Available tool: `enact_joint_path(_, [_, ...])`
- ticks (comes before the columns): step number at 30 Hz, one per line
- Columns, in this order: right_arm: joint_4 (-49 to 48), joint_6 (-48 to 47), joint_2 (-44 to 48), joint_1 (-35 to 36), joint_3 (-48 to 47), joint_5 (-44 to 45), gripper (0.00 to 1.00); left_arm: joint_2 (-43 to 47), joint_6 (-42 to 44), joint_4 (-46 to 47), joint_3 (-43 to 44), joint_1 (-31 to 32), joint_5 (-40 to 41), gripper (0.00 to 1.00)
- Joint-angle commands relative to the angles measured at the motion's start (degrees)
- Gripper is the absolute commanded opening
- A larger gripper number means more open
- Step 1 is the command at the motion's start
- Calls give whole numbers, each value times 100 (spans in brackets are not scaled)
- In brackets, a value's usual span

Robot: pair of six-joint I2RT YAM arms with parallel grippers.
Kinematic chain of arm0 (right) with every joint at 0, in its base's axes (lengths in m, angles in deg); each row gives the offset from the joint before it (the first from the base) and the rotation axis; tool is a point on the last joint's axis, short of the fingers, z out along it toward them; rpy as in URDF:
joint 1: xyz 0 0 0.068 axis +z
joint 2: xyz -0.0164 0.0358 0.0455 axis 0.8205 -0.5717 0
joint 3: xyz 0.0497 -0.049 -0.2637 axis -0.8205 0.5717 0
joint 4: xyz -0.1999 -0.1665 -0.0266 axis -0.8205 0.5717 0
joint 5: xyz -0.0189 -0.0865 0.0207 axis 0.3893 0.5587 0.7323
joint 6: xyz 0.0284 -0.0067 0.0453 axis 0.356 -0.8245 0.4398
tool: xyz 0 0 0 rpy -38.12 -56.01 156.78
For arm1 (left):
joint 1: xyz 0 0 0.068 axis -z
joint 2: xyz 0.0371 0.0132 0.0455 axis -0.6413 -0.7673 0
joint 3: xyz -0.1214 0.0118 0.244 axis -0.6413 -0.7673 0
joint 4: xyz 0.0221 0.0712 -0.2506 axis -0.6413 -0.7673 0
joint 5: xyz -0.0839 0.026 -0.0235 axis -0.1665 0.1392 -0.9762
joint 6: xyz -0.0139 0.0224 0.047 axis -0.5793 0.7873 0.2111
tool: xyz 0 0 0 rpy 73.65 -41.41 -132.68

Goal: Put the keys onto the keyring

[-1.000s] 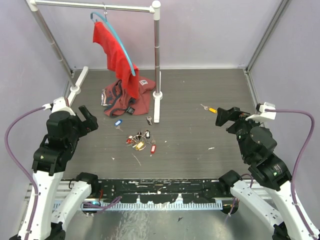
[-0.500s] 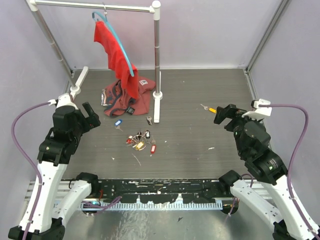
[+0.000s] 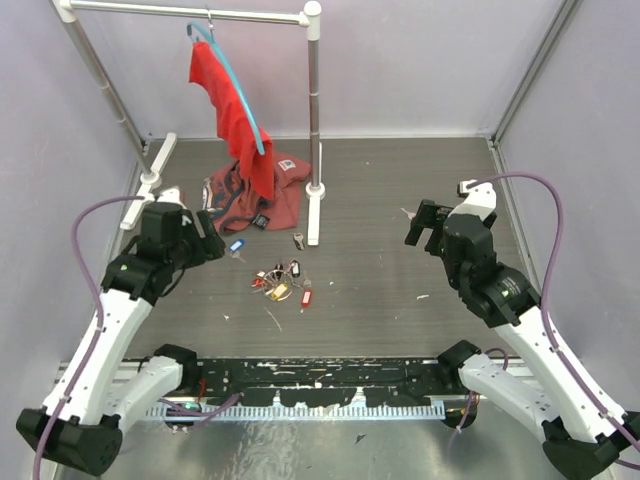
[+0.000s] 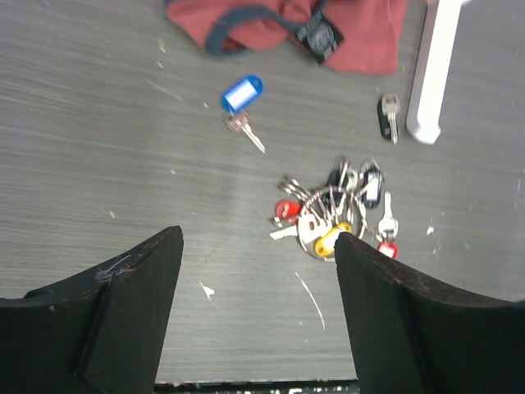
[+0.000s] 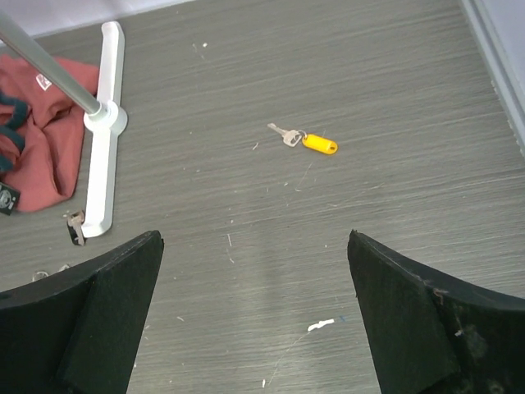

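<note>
Barely begun: left claw and right claw both gape, empty. Keyring lies mid-tabletop w/ a bunch of keys; blue-tag key, black key, yellow-tag key (strays, apparently) remain to thread.

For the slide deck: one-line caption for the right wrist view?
Open right hand hovers over the grey table, a lone yellow-tagged key ahead of it, white rack foot at left.
</note>
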Motion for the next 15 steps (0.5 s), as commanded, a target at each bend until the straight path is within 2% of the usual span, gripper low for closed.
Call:
enact_joint_path(1, [-38,164,-54,-11,0,-199,100,-304,-396,250,-367,619,-146,79])
enact_joint_path(6, [-52,235,-65,-11,102,-335,100,-880,-914,699,-757,1581,201,67])
enact_joint_path(11, [-61,317,-86,-11,164,-495,100,-1496,-1375,1197,-1063,2091,404,61])
enact_joint_path(15, [-50,366,-70,-11,204,-575,100,-1857,-1414,1652,-1186,2341,637,57])
